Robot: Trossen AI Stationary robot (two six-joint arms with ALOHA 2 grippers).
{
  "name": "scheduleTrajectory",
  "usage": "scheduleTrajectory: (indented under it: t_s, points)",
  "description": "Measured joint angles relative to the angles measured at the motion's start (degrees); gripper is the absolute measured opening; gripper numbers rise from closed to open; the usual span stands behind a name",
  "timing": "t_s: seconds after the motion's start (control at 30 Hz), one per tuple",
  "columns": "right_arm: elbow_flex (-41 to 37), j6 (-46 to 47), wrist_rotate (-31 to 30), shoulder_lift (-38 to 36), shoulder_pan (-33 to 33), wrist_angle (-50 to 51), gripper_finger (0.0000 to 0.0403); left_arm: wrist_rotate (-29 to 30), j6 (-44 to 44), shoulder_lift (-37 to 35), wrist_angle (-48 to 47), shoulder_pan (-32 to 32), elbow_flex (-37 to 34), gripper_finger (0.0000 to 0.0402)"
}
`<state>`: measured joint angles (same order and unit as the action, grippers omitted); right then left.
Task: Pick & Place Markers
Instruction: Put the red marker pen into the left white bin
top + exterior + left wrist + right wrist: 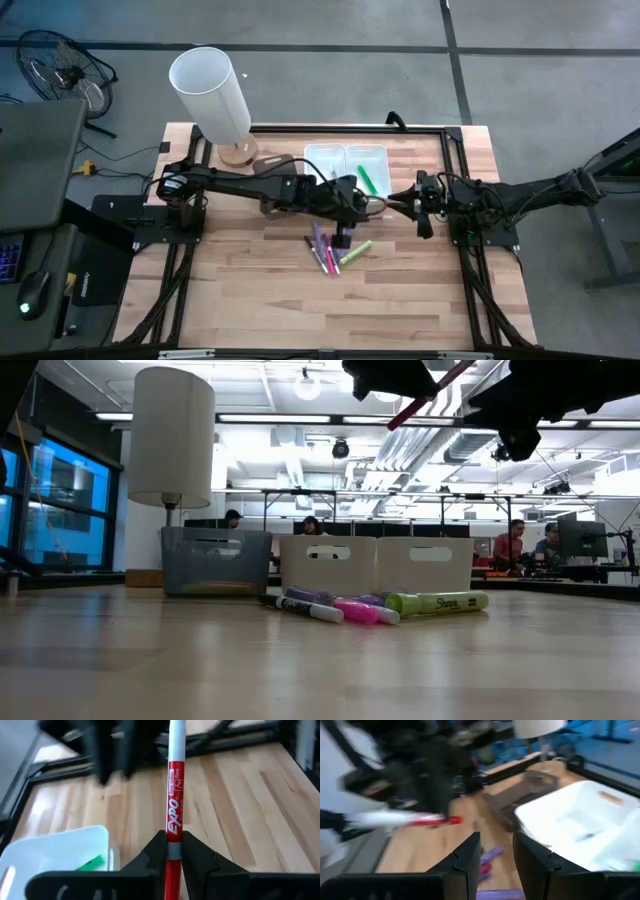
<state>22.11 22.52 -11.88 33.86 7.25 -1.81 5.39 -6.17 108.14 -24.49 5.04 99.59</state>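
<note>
Overhead, the left gripper (362, 204) sits at the centre of the frame, clamped on a red marker (376, 201) whose tip points right toward the right gripper (408, 205), just beside it. Two white bins (346, 163) lie just above the grippers; a green marker (366, 179) rests in the right-hand bin. Below centre, a cluster of purple, pink and yellow-green markers (334, 251) lies on the wooden table (250, 290). A white lamp (212, 95) stands upper left.

Level with the table, the marker cluster (380, 606) lies mid-frame before the bins (375, 564); the red marker (432, 392) slants at the top edge among the dark arms.

From the left wrist, the fingers (156, 851) pinch the red marker (175, 815), upright at centre.

From the right wrist, the fingers (470, 851) stand apart with nothing between them; the red marker (427, 820) shows blurred at mid-left.
</note>
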Motion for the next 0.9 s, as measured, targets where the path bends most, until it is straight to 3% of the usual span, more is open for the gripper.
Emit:
scheduleTrajectory:
  t_s: [0.17, 0.43, 0.73, 0.9]
  points:
    - [0.00, -1.94, 9.39, -4.98, 0.00, 3.16, 0.0103, 1.98, 5.48, 0.00, 1.74, -1.43, 0.00, 0.0036]
    - [0.00, 1.90, 8.50, -15.70, 0.00, 11.97, 0.0103, 2.41, 6.39, 0.00, 7.88, -2.27, 0.00, 0.0036]
    - [-0.02, -9.96, 8.01, -14.48, 0.00, 0.38, 0.0103, 1.63, 5.91, 0.00, 13.26, -2.45, 0.00, 0.0036]
    - [0.02, -12.25, 0.55, -12.67, -0.05, -3.26, 0.0103, 1.68, 4.48, -0.02, 15.01, -2.45, 0.00, 0.0036]
